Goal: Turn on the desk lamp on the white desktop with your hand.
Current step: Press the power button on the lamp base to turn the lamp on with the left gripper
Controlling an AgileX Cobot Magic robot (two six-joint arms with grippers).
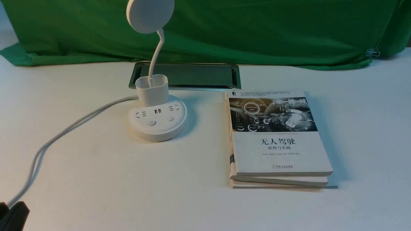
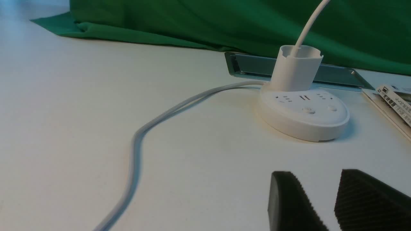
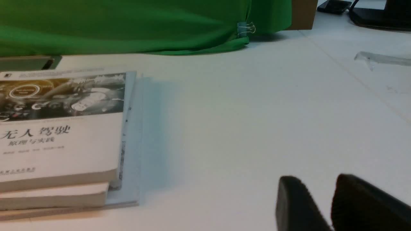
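The white desk lamp (image 1: 157, 120) stands on the white desktop (image 1: 96, 166), left of centre. Its round head (image 1: 150, 14) on a thin neck shows no light. Two buttons (image 1: 151, 123) sit on the front of the round base. In the left wrist view the lamp (image 2: 305, 112) is some way ahead of my left gripper (image 2: 316, 176), the hand, which is open and empty and does not touch it. Only a black corner of that arm (image 1: 13, 218) shows at the bottom left of the front view. My right gripper (image 3: 316, 181) hovers open and empty over bare table.
The lamp's grey cable (image 1: 64, 131) runs from the base to the front left. A grey cable hatch (image 1: 192, 75) lies behind the lamp. Stacked books (image 1: 276, 138) lie right of it. Green cloth (image 1: 257, 29) covers the back.
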